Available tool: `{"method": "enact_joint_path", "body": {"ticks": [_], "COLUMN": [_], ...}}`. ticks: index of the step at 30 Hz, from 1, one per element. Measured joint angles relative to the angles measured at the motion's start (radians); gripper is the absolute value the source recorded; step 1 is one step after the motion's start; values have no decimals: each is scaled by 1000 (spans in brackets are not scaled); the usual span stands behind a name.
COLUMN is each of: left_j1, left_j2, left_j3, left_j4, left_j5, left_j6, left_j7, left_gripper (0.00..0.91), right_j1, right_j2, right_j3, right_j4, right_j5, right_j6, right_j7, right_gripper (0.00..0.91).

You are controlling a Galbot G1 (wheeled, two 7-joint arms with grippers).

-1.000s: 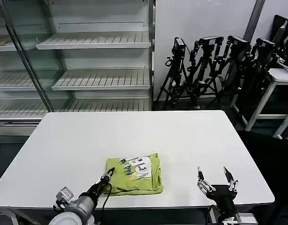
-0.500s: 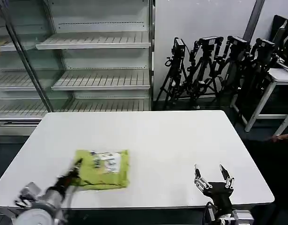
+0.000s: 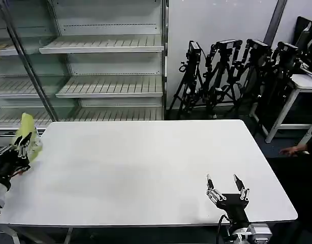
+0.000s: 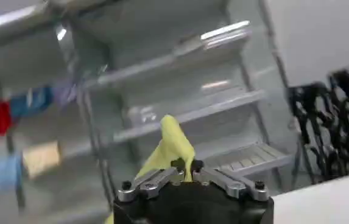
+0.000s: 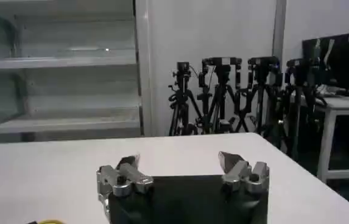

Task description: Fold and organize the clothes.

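Note:
The lime yellow-green T-shirt [image 3: 28,133] hangs off the table's far left edge, pinched in my left gripper [image 3: 21,144]. In the left wrist view the yellow cloth [image 4: 169,146] rises from between the shut jaws of that gripper [image 4: 186,165], held in the air with the shelves behind it. My right gripper [image 3: 226,186] stands open over the table's front right part, nothing between its fingers; the right wrist view shows it [image 5: 180,163] open above bare white table.
The white table [image 3: 146,168] spreads in front of me. A glass-fronted shelf unit [image 3: 95,66] stands behind its left half, and a cluster of black tripods [image 3: 232,76] behind the right. A person's hand [image 3: 293,150] shows at the right edge.
My left gripper has carried the folded shirt from the table's front middle leftward and lifted it off the left edge. The right gripper has shifted slightly left and forward, still open.

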Motion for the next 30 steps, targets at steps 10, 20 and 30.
{"method": "enact_joint_path", "body": {"ticks": [10, 20, 30], "left_j1": [-24, -132, -304], "left_j2": [-40, -107, -207], "left_j3": [306, 604, 840], "left_j4": [54, 38, 117], "left_j5": [401, 512, 299], "left_j6": [-99, -55, 77], "left_j7": [25, 33, -55], "left_gripper": [50, 50, 50], "right_j1": [-3, -19, -28], "right_j2": [9, 19, 35], "right_j3": [7, 19, 20], "right_j4": [5, 9, 8], "right_j5": [-8, -17, -30], "right_j6": [7, 13, 15], "right_j7": [0, -2, -3], "right_gripper": [907, 907, 907]}}
